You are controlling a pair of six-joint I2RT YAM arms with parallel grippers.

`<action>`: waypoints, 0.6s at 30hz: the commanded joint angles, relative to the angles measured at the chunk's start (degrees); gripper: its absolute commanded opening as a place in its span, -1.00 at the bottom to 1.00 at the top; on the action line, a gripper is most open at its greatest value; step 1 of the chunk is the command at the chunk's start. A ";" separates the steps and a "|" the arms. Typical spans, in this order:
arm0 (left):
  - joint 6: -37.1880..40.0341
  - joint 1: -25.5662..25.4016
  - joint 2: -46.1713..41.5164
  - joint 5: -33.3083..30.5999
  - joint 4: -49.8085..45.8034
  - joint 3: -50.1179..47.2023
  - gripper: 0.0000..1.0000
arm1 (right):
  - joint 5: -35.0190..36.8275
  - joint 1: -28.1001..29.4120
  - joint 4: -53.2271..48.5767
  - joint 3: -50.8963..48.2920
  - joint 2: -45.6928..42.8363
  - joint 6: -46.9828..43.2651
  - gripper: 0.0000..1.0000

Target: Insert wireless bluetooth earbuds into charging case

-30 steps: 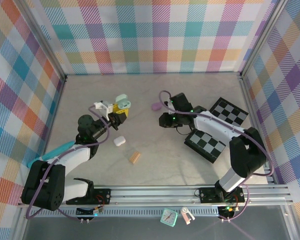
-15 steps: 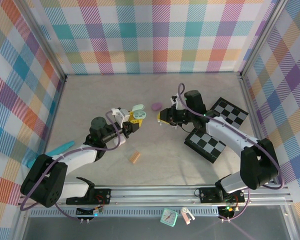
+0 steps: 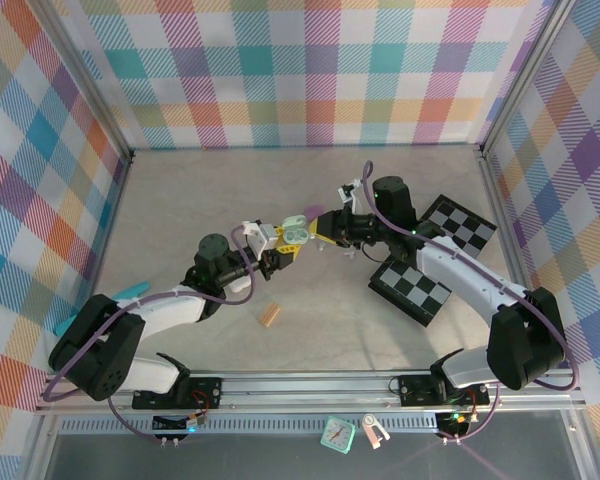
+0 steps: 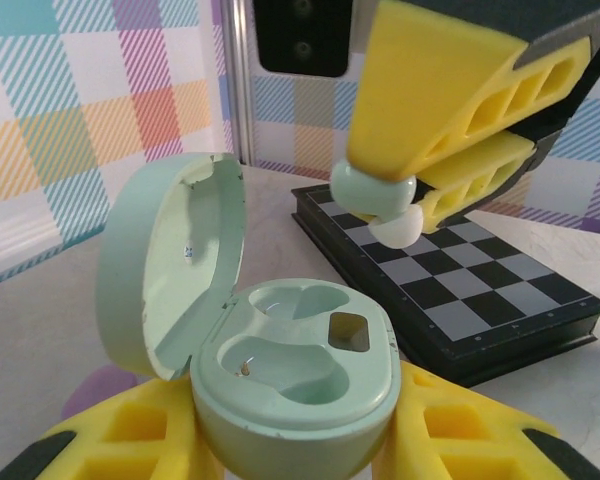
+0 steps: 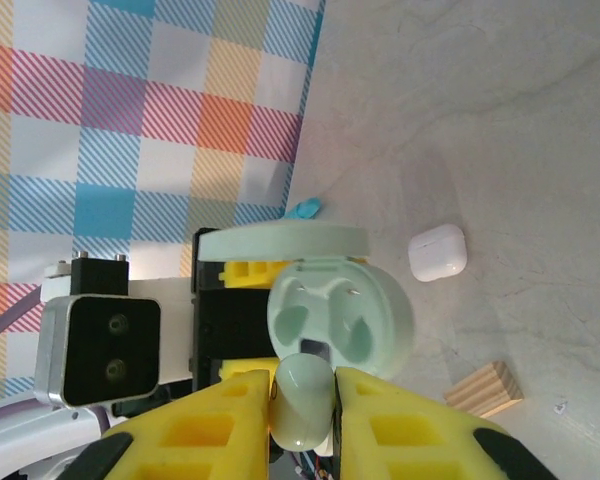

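My left gripper (image 3: 285,243) is shut on a pale green charging case (image 3: 296,232), held above the table with its lid open. Both sockets of the case (image 4: 298,355) are empty, and its yellow fingers (image 4: 130,440) clamp its sides. My right gripper (image 3: 325,226) is shut on a pale green earbud (image 5: 303,392), pinched between its yellow fingers (image 5: 215,425). In the left wrist view the earbud (image 4: 375,190) hangs just above and beyond the case. In the right wrist view the case (image 5: 342,315) lies directly past the earbud, very close.
A white closed case (image 5: 437,252) and a tan ridged block (image 3: 270,315) lie on the table below the grippers. A purple case (image 4: 98,386) rests on the table behind the green one. One chessboard lies at the right. A teal object (image 3: 130,293) sits at the left.
My left arm has carried the open green case rightwards to the middle. My right gripper has lifted and swung left with the earbud, so the two now nearly meet.
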 commanded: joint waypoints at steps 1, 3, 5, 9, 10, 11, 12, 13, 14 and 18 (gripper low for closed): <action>3.72 -1.72 0.91 -0.75 0.94 2.41 -0.45 | 0.66 1.36 -0.70 2.94 -0.36 -2.03 -0.55; 4.33 -2.38 1.33 -1.00 0.14 3.03 -0.45 | 1.69 2.01 -1.88 3.87 -0.06 -3.16 -0.54; 4.51 -2.88 1.76 -1.34 0.14 3.45 -0.45 | 2.75 2.76 -3.55 4.94 0.28 -4.57 -0.54; 4.55 -3.68 2.16 -1.97 -0.22 4.08 -0.44 | 4.06 3.67 -5.52 6.28 1.00 -6.35 -0.54; 4.54 -3.92 2.24 -2.11 -0.30 4.23 -0.45 | 4.32 3.88 -5.79 6.47 1.17 -6.53 -0.54; 4.51 -4.06 2.26 -2.38 -0.37 4.33 -0.45 | 4.46 4.03 -6.07 6.66 1.42 -6.79 -0.54; 4.55 -4.28 2.29 -2.57 -0.56 4.46 -0.45 | 4.59 4.19 -6.26 6.73 1.53 -6.96 -0.54; 4.51 -4.46 2.24 -2.75 -0.67 4.59 -0.45 | 4.84 4.31 -6.48 6.89 1.68 -7.19 -0.54; 4.50 -4.65 2.34 -2.86 -0.76 4.70 -0.44 | 5.17 4.54 -6.73 7.08 1.86 -7.44 -0.53; 4.55 -5.32 2.64 -3.30 -0.76 5.06 -0.45 | 6.31 5.15 -8.44 7.81 2.22 -8.80 -0.53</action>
